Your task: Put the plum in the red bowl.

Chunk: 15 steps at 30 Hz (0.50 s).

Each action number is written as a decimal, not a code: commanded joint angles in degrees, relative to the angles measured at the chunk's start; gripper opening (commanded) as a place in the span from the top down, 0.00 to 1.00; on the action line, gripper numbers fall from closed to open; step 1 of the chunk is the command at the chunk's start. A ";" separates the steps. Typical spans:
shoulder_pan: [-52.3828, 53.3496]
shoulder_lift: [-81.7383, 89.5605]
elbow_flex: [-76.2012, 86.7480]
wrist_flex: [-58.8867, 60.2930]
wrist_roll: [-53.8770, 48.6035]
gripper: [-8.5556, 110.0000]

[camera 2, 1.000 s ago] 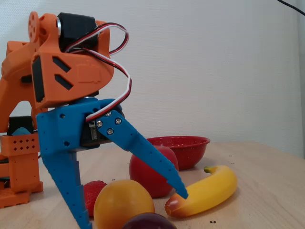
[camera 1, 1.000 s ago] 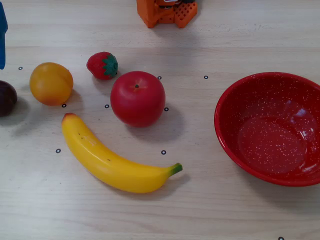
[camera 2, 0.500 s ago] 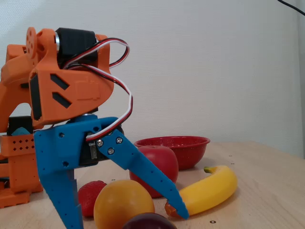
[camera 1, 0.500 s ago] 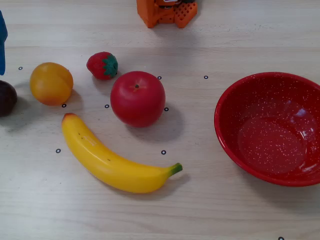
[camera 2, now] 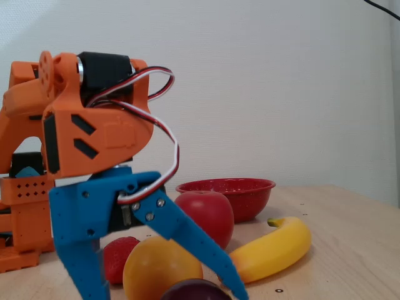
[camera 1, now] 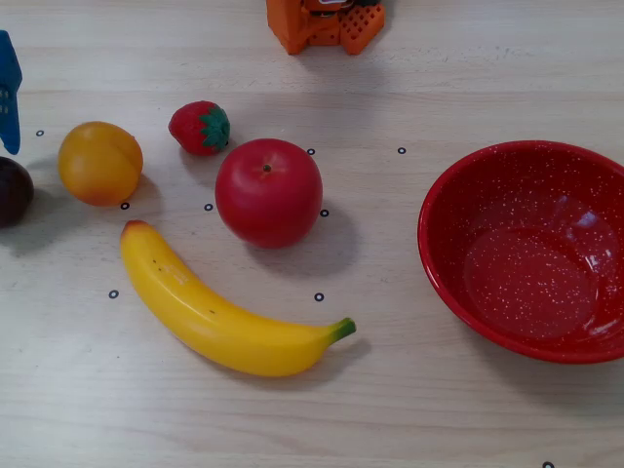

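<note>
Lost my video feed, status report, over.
Gripper open, straddling plum. Plum not yet gripped. Red bowl empty; apple between plum and bowl.

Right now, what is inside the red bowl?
Nothing: in a fixed view from above, the red bowl shows only its bare speckled bottom. The plum lies far left on the table, partly cut off.

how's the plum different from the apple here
The plum is dark purple, almost black; the apple is bright red. The plum is clearly smaller than the apple. In a fixed view the plum sits cut off at the left edge beside the orange, while the apple stands mid-table, fully visible. Both are round, smooth fruit resting on the table, outside the red bowl.
</note>
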 commanded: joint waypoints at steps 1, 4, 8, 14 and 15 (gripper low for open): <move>-0.35 3.69 -4.66 -1.67 1.67 0.52; 0.09 3.16 -4.66 -2.46 1.93 0.54; 0.26 2.90 -4.66 -2.99 1.93 0.54; 0.53 2.81 -4.66 -2.90 2.55 0.59; 0.53 2.72 -4.66 -2.90 2.81 0.60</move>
